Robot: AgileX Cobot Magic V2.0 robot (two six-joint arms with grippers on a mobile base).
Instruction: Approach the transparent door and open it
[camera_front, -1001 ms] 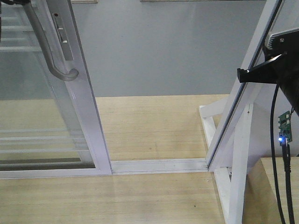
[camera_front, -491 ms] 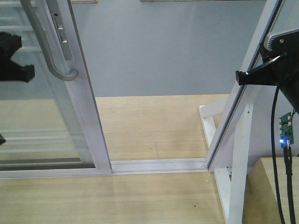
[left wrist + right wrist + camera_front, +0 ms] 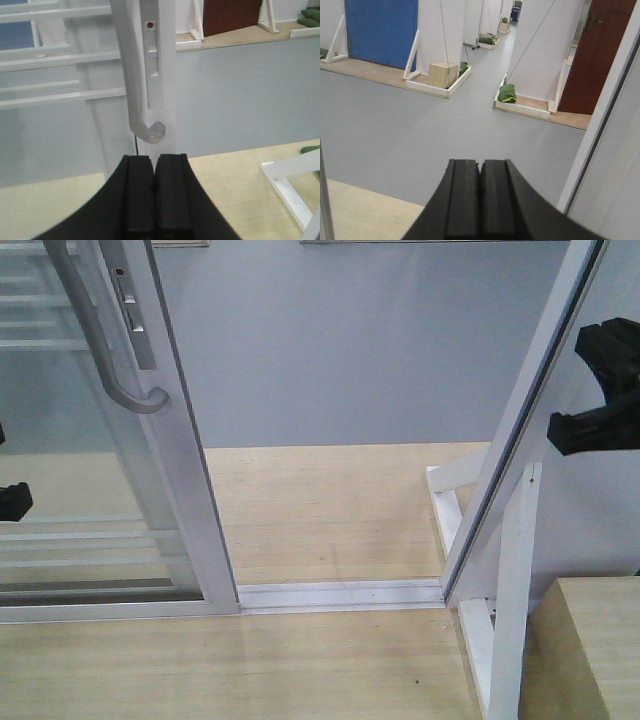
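Left gripper (image 3: 155, 200): jaws pressed together, pads meeting along one seam, nothing between them; it sits just below the hooked lower end of the curved grey bar handle (image 3: 137, 85) and is apart from it. In the front view only a small black part of this gripper (image 3: 14, 500) shows at the left edge, lower than half a second ago, when it stood beside the handle's curve. Right gripper (image 3: 479, 200): jaws pressed together, empty, facing out over the grey floor (image 3: 420, 125). In the front view it (image 3: 598, 390) shows as a black shape to the right of the slanted white frame post (image 3: 520, 430); the black bracket, dangling cable and lit circuit board seen there earlier are out of sight. Transparent door (image 3: 90, 440): tall clear-glass panel in a glossy white frame, thin horizontal bars across the glass, at the left of the front view; the handle (image 3: 100, 330) is mounted along its right-hand stile beside a slim lock plate (image 3: 128, 305). The door's bottom corner rests on the white floor track (image 3: 340, 595), in the same place as in both earlier frames. A gap lies between the door's edge and the slanted post, showing pale wood flooring (image 3: 320, 510) and grey floor beyond. A light wooden box (image 3: 590, 640) occupies the lower right corner. The right wrist view shows, far off, a blue door (image 3: 382, 30), a dark red door (image 3: 597, 50), a cardboard box (image 3: 443, 75) and green bags (image 3: 508, 93) on wooden bases.
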